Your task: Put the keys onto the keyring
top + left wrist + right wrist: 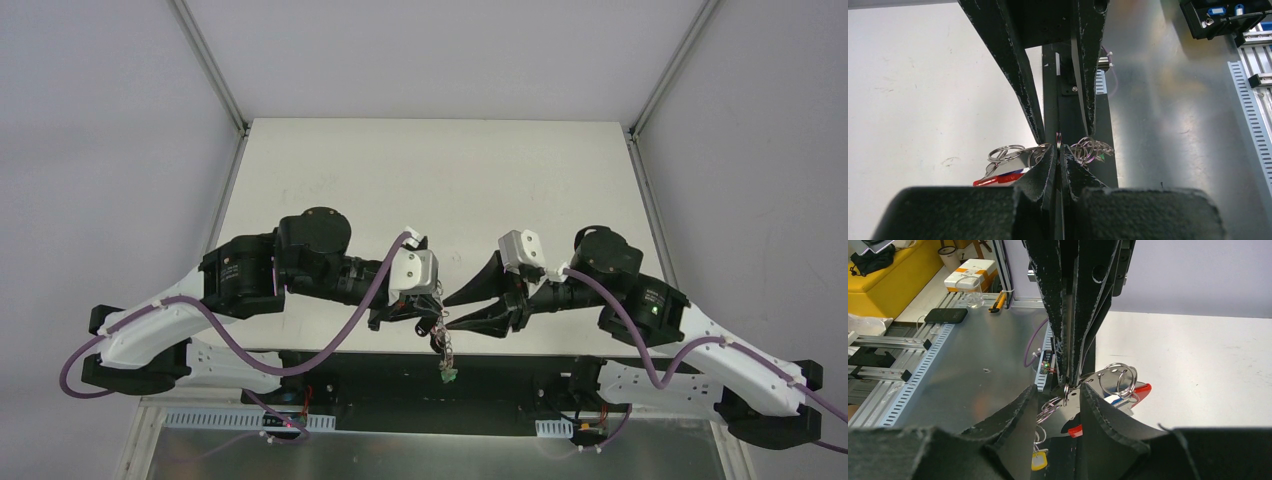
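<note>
Jaws of your left gripper (1059, 150) are pressed together, pinching a thin ring (1058, 139) seen edge-on. Your right gripper (1058, 389) meets it tip to tip, its fingers spread to either side of that pinch. Just beside the left fingertips, on the table (430, 180) side, sits the keyring (1005, 152): pale silvery loops with a curved red piece. On the other side a chain of small rings (1091, 150) drops away, and the keys (446, 368) dangle below both grippers at the table's near edge, with green and yellow heads showing.
</note>
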Motion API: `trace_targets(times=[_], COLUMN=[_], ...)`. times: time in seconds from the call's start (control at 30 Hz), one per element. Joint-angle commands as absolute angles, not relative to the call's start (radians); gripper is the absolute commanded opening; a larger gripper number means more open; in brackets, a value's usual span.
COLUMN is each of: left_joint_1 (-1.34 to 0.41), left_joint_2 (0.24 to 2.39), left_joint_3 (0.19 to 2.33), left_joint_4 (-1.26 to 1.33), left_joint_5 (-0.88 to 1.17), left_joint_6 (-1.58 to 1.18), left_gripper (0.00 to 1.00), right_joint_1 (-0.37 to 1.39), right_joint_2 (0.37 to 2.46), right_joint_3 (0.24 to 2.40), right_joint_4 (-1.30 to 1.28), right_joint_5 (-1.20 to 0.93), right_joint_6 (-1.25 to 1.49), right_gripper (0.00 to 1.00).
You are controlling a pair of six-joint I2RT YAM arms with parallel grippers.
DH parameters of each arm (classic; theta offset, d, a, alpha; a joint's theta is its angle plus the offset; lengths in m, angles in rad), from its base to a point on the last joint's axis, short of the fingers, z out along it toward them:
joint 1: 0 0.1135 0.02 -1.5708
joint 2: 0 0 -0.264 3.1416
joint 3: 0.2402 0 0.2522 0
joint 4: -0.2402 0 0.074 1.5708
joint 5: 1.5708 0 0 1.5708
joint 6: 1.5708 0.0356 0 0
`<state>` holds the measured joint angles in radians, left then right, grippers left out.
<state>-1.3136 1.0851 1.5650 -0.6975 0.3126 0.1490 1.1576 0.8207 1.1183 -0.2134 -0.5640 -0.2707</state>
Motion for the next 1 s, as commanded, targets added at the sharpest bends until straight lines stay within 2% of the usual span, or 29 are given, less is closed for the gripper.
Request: trace_targets(times=[0.0,0.23,0.3,0.4,0.5,0.6,0.83,0.97], left_joint_1=[-1.308,-1.307,-1.307,-1.307,-1.307,-1.307,-1.307,-1.307], left_joint_2=[1.055,1.040,1.037,1.034,1.032,1.027,0.948,0.855], left_joint_3=[1.599,1.594,1.593,1.589,1.589,1.588,1.483,1.380], left_joint_4=[-0.646,-0.644,-0.642,-0.637,-0.634,-0.626,-0.510,-0.385], left_joint_5=[0.308,0.270,0.267,0.256,0.234,0.209,0.243,0.261], left_joint_6=[0.157,0.163,0.163,0.167,0.169,0.169,0.167,0.152], left_gripper=[0.00,0.00,0.00,0.00,0.00,0.00,0.00,0.14], right_joint_1=[1.170,1.172,1.173,1.175,1.177,1.180,1.183,1.187], right_joint_2=[0.838,0.882,0.895,0.900,0.908,0.910,0.807,0.761], right_joint_3=[1.148,1.154,1.158,1.157,1.163,1.162,1.037,0.984], right_joint_4=[-0.145,-0.146,-0.146,-0.137,-0.146,-0.163,0.037,0.121], right_joint_5=[-0.603,-0.601,-0.594,-0.584,-0.592,-0.574,-0.482,-0.435], right_joint_6=[-0.264,-0.266,-0.267,-0.269,-0.280,-0.290,-0.253,-0.250], right_gripper=[0.38,0.34,0.29,0.11,0.00,0.00,0.00,0.00])
